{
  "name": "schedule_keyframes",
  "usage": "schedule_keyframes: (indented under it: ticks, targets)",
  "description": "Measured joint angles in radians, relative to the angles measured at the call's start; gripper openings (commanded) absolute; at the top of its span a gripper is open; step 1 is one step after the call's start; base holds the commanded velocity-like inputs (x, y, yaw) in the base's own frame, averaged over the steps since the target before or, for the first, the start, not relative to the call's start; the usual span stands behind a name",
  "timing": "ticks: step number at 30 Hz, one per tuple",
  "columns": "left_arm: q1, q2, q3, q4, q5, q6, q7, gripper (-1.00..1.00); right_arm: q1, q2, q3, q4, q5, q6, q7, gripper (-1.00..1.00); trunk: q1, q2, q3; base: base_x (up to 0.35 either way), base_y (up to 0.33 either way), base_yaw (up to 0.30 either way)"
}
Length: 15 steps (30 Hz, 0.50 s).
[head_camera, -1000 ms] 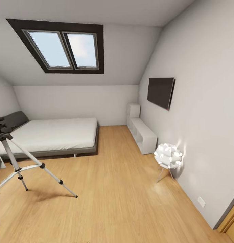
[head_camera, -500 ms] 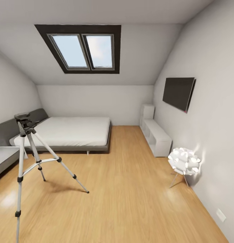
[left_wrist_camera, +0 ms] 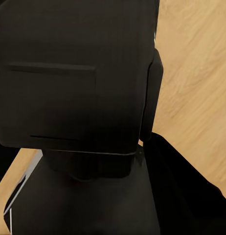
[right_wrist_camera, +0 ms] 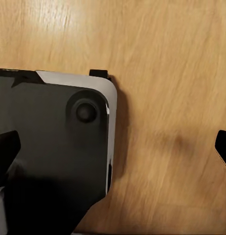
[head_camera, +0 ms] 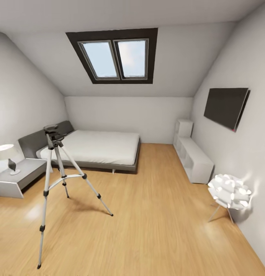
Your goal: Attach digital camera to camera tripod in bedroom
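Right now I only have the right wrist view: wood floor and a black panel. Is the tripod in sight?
Observer: Yes. In the head view the camera tripod stands on the wood floor, left of centre, in front of the bed.
Operator: Anything mounted on it?
Observer: Its top is a black tripod head; at this size I cannot tell whether a camera sits on it.
Operator: What's next to it?
Observer: A grey bedside table to its left, with a small dark thing on it, too small to identify.
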Motion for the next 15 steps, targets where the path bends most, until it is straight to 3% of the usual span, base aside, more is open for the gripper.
schedule_keyframes:
  ticks: [15]
  targets:
    - [0.000,0.000,0.000,0.000,0.001,-0.001,0.000,-1.00,0.000,-0.001,0.000,0.000,0.000,0.000,0.001,1.00,0.000,0.000,0.000,0.000,0.000,0.278]
